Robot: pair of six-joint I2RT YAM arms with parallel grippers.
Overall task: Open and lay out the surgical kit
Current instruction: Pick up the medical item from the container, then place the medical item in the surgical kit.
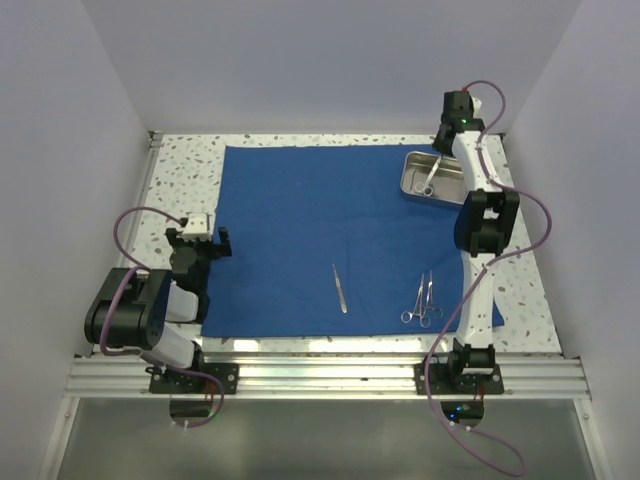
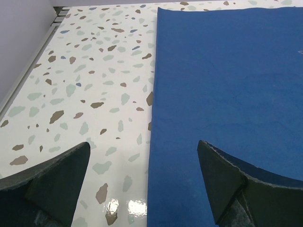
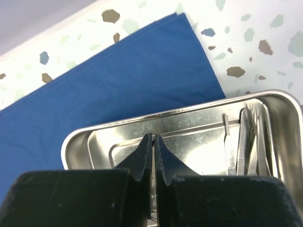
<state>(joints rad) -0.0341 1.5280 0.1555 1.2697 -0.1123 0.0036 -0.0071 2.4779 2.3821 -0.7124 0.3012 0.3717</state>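
Observation:
The royal-blue cloth (image 1: 300,230) lies spread flat on the table. Thin tweezers (image 1: 340,288) and two ring-handled forceps (image 1: 424,300) lie on its near part. The steel tray (image 1: 408,178) sits on the cloth's far right corner. My right gripper (image 1: 441,150) is raised above the tray's far rim, its jaws (image 3: 153,137) pressed together on a thin steel sliver, apparently the forceps (image 1: 427,180) being lifted out of the tray. More thin instruments (image 3: 230,146) lie at the tray's right side. My left gripper (image 1: 205,240) is open and empty over the cloth's left edge (image 2: 156,94).
The speckled table (image 2: 85,85) shows bare left of the cloth. A raised rail (image 1: 153,150) runs along the table's left edge, with white walls around. An aluminium frame (image 1: 320,375) lies along the near edge.

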